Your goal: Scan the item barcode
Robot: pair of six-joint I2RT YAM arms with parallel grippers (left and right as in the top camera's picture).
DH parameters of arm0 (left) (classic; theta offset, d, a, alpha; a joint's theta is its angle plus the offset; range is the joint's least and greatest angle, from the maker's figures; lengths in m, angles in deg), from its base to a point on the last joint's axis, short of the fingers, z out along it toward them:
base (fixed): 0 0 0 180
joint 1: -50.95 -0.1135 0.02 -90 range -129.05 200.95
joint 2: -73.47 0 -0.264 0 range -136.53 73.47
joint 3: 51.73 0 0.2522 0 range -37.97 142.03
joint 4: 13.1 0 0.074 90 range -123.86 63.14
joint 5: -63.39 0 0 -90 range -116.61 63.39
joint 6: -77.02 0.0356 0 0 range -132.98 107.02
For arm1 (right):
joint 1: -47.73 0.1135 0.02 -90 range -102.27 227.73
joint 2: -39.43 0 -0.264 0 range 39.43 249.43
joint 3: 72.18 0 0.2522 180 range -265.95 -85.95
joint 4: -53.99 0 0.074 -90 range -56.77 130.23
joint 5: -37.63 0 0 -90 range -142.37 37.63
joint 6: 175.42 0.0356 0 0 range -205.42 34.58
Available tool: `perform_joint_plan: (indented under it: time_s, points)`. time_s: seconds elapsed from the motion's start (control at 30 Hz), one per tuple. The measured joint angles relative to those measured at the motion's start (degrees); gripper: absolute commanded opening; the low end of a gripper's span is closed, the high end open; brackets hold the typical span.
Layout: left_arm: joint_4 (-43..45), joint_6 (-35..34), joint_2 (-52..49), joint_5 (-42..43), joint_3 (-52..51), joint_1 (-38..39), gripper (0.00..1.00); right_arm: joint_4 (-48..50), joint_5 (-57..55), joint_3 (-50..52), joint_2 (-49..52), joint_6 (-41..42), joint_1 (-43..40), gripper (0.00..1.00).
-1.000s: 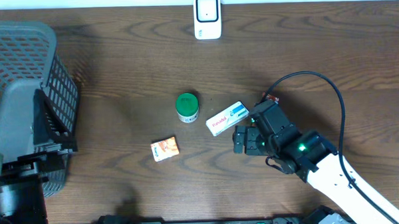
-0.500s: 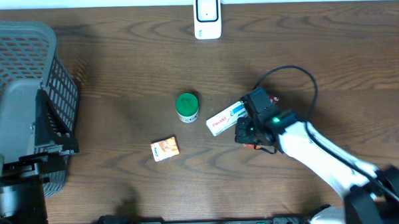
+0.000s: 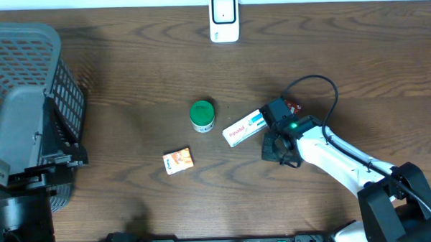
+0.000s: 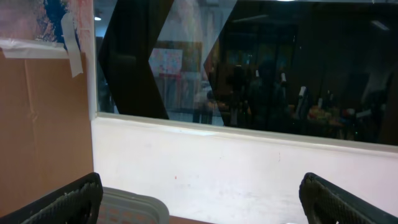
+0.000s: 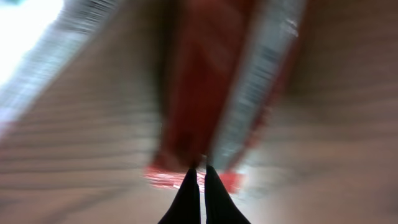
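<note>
While the right arm [image 3: 332,154] stretched in from the near right corner of the desk [image 3: 127,66], its dark head sat close against the right end of the white box [image 3: 243,127] with red and blue print, the item with the barcode; whether the two touched could not be told from overhead. That box lay flat and slantwise on the wood, a little right of the middle, not lifted. The right fingers [image 5: 189,199] were pressed together tip to tip with nothing seen between them, and beyond them the wrist view gave only a heavy blur of red and silvery bands over wood grain, too smeared to name. Just left of the box stood a small bottle with a green cap [image 3: 202,114], and nearer, further left, lay a small orange carton [image 3: 178,160], apart from both. The white scanner [image 3: 224,19] stood at the far edge of the desk, well apart from the box. A grey mesh basket [image 3: 20,77] filled the left side, with the left arm [image 3: 21,214] dark at the near left corner beside it. The left fingers [image 4: 68,202] stood wide apart and held nothing, framing a white wall and a dark window, with the basket rim low between them.
</note>
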Motion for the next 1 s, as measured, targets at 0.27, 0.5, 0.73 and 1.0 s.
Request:
perform_joint_plan:
  time_s: [0.27,0.5,0.73,1.0]
  points:
    - [0.1,0.0,0.0,0.0,0.0,0.0,0.99,-2.8,-3.4,0.0,0.0,-1.8,-1.6,0.01]
    - [0.1,0.0,0.0,0.0,0.0,0.0,0.99,6.3,7.5,0.0,0.0,-3.4,-1.6,0.01]
    - [1.2,0.0,0.0,0.0,-1.7,0.0,0.99,13.7,13.4,0.0,0.0,-1.4,-1.6,0.01]
    - [1.6,0.0,0.0,0.0,-2.4,0.0,0.99,16.5,13.6,0.0,4.7,0.4,-1.6,0.01]
